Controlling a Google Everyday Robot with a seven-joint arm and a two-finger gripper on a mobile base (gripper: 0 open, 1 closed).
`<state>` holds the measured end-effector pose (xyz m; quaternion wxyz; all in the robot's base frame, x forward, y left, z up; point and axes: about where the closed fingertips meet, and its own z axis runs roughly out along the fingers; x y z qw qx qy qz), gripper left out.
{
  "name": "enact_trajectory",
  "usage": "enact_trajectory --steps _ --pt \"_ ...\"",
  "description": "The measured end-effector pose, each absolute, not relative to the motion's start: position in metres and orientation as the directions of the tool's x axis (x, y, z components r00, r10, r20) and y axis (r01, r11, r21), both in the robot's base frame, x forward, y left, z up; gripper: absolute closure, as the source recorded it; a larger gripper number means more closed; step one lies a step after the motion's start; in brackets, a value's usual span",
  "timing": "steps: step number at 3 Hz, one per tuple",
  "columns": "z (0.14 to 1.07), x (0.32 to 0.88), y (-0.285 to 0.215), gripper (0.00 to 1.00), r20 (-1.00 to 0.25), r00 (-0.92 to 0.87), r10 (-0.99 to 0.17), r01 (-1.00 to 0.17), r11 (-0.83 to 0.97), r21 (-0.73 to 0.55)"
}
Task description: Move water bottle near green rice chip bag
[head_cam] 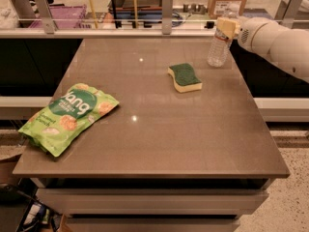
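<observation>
The water bottle [217, 48] stands upright near the table's far right corner; it is clear, with a label band. My gripper [226, 28] reaches in from the right on a white arm and sits at the bottle's upper part, below its cap. The green rice chip bag [70, 116] lies flat near the table's left edge, far from the bottle.
A green-and-yellow sponge [184, 77] lies on the brown table [164, 139] left of and in front of the bottle. A rail with posts [166, 6] runs behind the far edge, with boxes and a purple crate beyond. My arm [280, 42] hangs over the right side.
</observation>
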<state>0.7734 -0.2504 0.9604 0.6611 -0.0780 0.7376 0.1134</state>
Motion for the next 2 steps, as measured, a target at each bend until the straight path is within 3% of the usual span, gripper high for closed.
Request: enact_trajectory --steps 1,2 --pt "0.9601 0.7739 -0.2486 0.88 -0.993 -0.114 0.035 -0.267 0.961 0.065" --pt "0.9598 0.7744 -0.2468 1.00 -0.993 -0.115 0.035 -0.270 0.961 0.065"
